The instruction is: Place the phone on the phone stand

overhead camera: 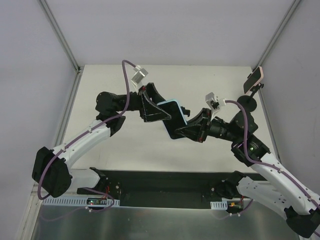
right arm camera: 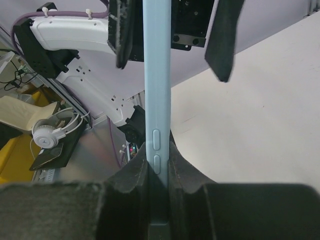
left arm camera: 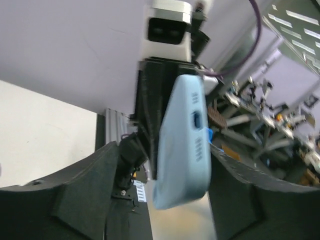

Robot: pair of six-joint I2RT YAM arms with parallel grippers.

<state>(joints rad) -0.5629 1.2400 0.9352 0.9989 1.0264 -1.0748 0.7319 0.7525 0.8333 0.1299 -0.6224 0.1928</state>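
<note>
Your phone (overhead camera: pixel 172 119), in its pale blue case, hangs in the air over the counter (overhead camera: pixel 130 145), caught between your two claws. The right claw (right arm camera: pixel 159 172) has hold of it. In the right wrist view the phone stands edge-on, and both fingers press the case from either side, just below the two side buttons. The left claw (left arm camera: pixel 167 150) is spread wide around the phone's other end, the one with the charging port. One finger (left arm camera: pixel 85 200) stands clear of the case. The other (left arm camera: pixel 250 200) sits just beside it, and you cannot tell whether it touches.

Beyond the right claw, off toward the far right corner of the counter, stands the phone stand (overhead camera: pixel 248 103), well apart from the phone. It has a round black base and a short post. A pinkish slab (overhead camera: pixel 254 79) sits tilted at its top, though the top view is too small to show what it is.

The counter is plain white, and a black strip (overhead camera: pixel 165 182) runs along its near edge between the arm bases. Pale grey walls (overhead camera: pixel 175 30) close in three sides, with aluminium posts (overhead camera: pixel 60 35) at the corners. Behind the left arm, the right wrist view shows white headphones (right arm camera: pixel 52 131) lying on a dark pad outside the enclosure. The left wrist view shows a blurred clutter of gear past the right claw's side.
</note>
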